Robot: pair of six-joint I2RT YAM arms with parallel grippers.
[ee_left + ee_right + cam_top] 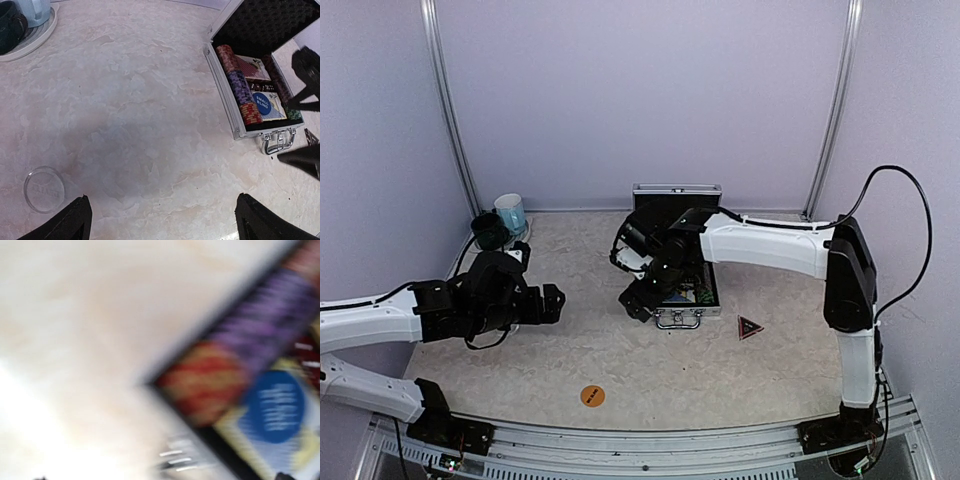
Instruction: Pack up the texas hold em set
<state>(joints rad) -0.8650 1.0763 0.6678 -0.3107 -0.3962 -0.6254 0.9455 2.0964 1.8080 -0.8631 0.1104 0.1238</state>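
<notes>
- The small silver aluminium case with black foam lining (223,91) sits open at the far middle of the table. Its lid stands upright and its handle (276,141) faces me.
- Inside it I see rows of poker chip stacks (239,85), a card deck (252,67) and a blue round button (262,101) lying flat on top.
- The orange round button (592,396) lies alone near the front edge, well apart from the case. The dark triangular marker (750,327) lies just right of the case's front corner.
- A clear round disc (44,182) lies on the table near my left gripper (552,300). It may belong to the set, but its lettering is too faint to read.
- My left gripper has its fingers spread wide and holds nothing.
- My right gripper (638,298) hangs over the case's front left corner. Its wrist view is smeared, but its jaws stand wide open.
- I judge the loose pieces to be light, thin, rigid and slick on this smooth tabletop. I would pinch each across its edges, with the fingertips almost down on the surface.
- The filled case is probably heavy, so I would not lift it. The lid is stiff and hinged, so I would push at its top edge to close it.
</notes>
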